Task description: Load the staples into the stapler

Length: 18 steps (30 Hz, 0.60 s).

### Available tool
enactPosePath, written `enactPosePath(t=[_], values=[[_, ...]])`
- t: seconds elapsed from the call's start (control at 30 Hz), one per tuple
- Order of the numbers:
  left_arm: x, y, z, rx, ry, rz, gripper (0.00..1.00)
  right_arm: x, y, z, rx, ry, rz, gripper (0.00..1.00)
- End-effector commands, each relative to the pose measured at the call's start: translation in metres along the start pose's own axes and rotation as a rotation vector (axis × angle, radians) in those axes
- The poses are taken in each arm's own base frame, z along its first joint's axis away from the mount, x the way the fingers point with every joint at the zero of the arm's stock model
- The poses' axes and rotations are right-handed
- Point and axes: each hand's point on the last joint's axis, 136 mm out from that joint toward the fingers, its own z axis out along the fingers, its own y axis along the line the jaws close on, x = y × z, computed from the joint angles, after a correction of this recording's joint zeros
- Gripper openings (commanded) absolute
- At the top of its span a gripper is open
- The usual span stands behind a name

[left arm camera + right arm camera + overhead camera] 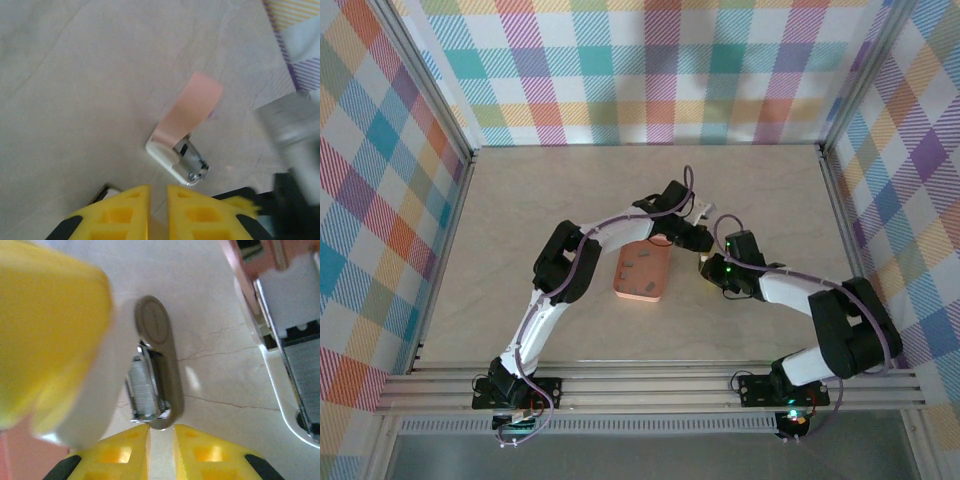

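The orange tray lies on the pale table in the middle, between the two arms, with a few small dark bits on its floor, too small to name.

Just right of the tray's far end, the right gripper points left and away. Its yellow fingers stand narrow, with only bare table showing between them. The stapler rests on the table on its white base. Its chrome channel lies open on top, and a ribbed grey strip of the staples sits inside that channel.

From the left wrist view the stapler's pink lid is swung up and back from a white hinge end, with the metal channel bare beside it.

Farther on, the left gripper hangs over the stapler from the far left. Its yellow fingers are drawn together to a thin slit, and I cannot tell whether anything sits in that slit.
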Motion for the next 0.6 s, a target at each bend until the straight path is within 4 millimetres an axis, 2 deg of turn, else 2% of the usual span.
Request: enactPosePath(t=[0.0,0.3,0.47,0.57], values=[[0.004,-0.016,-0.016,-0.003,0.012,0.021,0.16,-0.005,0.006,-0.016,-0.007,-0.038,-0.039,0.21],[0.015,-0.011,-0.016,-0.042,0.028,0.015,0.17,-0.012,0.017,-0.038,-0.027,-0.068,-0.035,0.25],[0.012,0.0,-0.023,-0.117,-0.001,-0.011,0.19,-0.016,0.022,-0.034,-0.045,-0.044,-0.001,0.26],[0.004,0.003,-0.033,-0.134,-0.047,-0.028,0.22,-0.019,0.028,-0.03,-0.073,-0.03,0.015,0.27]])
